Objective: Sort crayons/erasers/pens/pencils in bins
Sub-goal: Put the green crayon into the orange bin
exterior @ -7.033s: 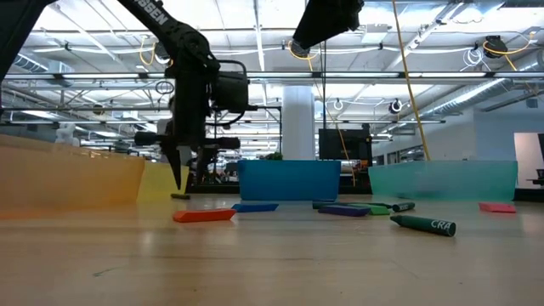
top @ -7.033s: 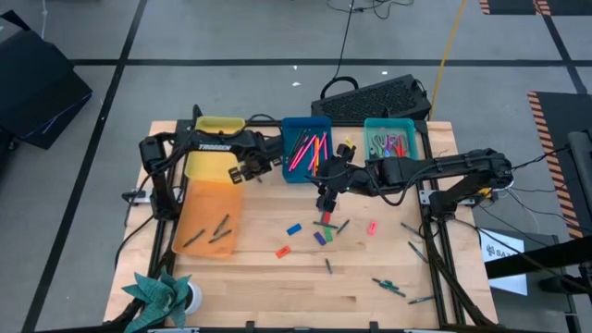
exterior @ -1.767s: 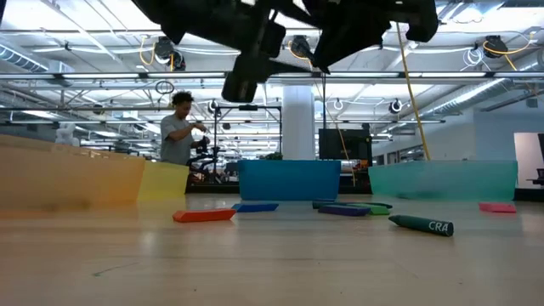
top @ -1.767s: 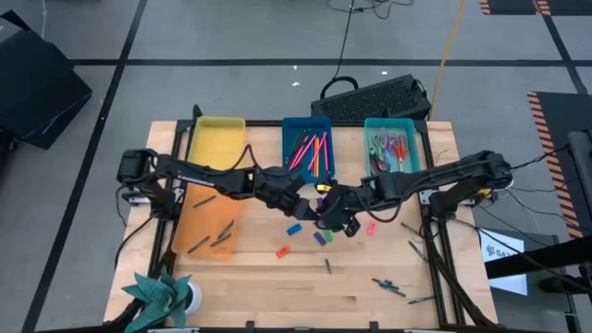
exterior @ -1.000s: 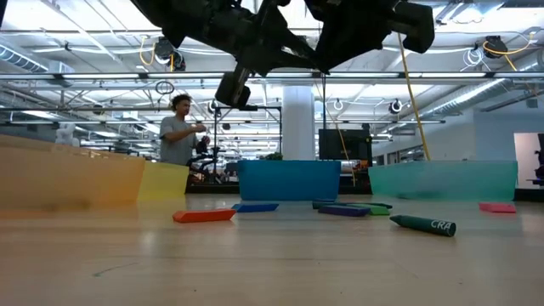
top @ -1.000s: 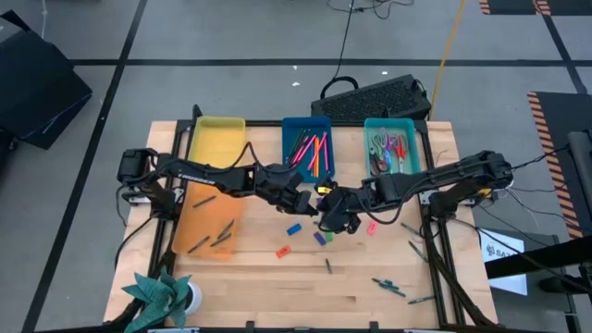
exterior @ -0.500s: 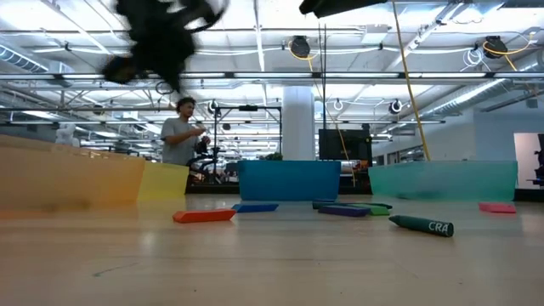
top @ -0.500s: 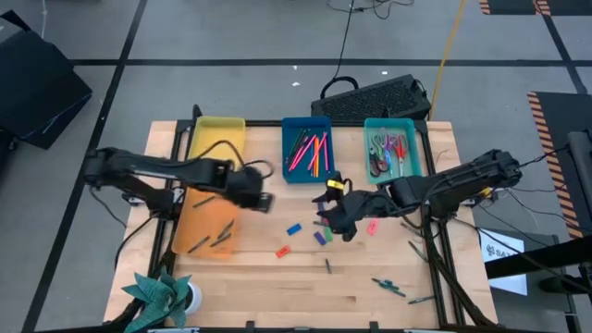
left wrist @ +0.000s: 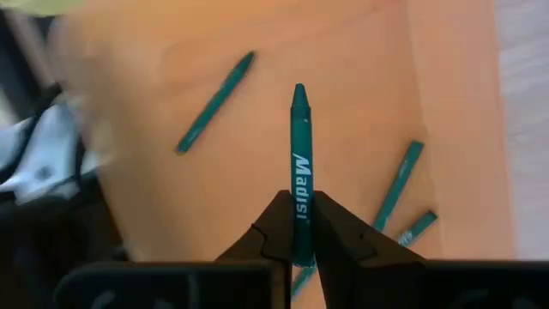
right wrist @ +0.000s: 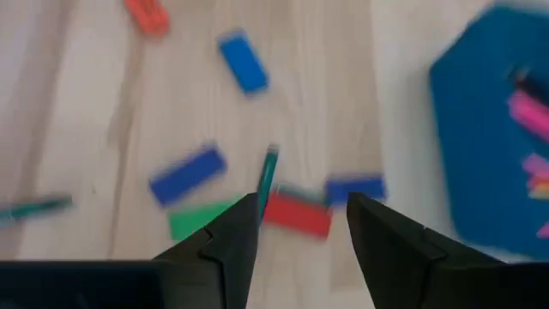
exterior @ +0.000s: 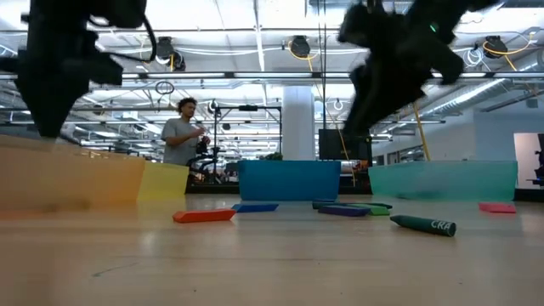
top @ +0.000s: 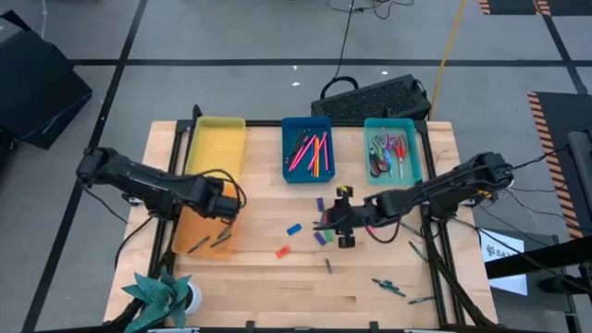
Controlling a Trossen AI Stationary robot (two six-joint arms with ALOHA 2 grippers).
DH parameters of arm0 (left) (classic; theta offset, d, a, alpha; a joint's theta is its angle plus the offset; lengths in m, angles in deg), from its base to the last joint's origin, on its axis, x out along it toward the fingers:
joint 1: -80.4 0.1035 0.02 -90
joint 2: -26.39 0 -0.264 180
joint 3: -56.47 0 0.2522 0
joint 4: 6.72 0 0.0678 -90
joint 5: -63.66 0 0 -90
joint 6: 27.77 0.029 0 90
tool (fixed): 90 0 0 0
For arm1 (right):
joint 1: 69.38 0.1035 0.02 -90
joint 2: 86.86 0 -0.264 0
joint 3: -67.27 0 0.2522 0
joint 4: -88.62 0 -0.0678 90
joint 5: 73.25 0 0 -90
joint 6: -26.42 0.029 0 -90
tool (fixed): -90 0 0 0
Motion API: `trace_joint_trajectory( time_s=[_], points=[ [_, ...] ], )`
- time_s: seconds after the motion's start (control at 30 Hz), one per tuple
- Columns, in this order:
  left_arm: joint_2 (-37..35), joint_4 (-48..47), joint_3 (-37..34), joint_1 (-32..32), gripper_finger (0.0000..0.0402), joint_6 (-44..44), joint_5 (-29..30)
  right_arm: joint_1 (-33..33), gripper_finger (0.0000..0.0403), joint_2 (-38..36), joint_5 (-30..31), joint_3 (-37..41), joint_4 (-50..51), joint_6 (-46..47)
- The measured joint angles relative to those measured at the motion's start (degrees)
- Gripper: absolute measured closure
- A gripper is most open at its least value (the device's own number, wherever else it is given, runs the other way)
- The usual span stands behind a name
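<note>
Left gripper [left wrist: 300, 245] is pinched tight on a green crayon [left wrist: 299, 163] that sticks straight out from its tips. It hangs over the orange bin [top: 200, 242], at about 9 o'clock on the table [top: 250, 296], and more green crayons [left wrist: 214, 101] lie in that bin. Right gripper [right wrist: 300, 225] has its fingers spread apart and holds nothing. It hangs just over the little pile of erasers [right wrist: 187, 175] near the middle of the table. A red eraser [right wrist: 296, 215], a green one and some blue ones lie there, with a thin green stick among them. Yellow bin [top: 218, 146], blue bin [top: 306, 148] and teal bin [top: 392, 149] sit in a row along the 12 o'clock edge.
</note>
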Motion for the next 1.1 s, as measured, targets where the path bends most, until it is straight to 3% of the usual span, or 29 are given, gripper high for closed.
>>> trace_joint_trajectory(
  time_s=[0.13,0.33,0.53,0.93,1.1],
  points=[
    [0.0,8.1,-6.4,-1.8,0.037,3.1,2.3,1.2,0.0229,-0.1,0.0,4.2,-1.6,2.9],
    [-0.1,14.1,-9.2,-3.5,0.037,8.6,4.6,1.6,0.0229,-0.1,-1.5,7.0,-6.8,1.7],
    [0.1,14.9,-12.7,-3.4,0.0369,7.8,-2.4,1.6,0.0228,-0.1,-1.6,9.3,-11.3,-5.7],
    [0.2,19.6,-15.4,-5.3,0.0368,2.7,-5.1,2.0,0.0187,1.1,-0.3,9.5,-9.1,4.9],
    [0.2,19.3,-15.4,-5.3,0.0322,7.2,-9.2,2.0,0.019,2.8,-2.9,9.5,-13.4,4.6]
  ],
)
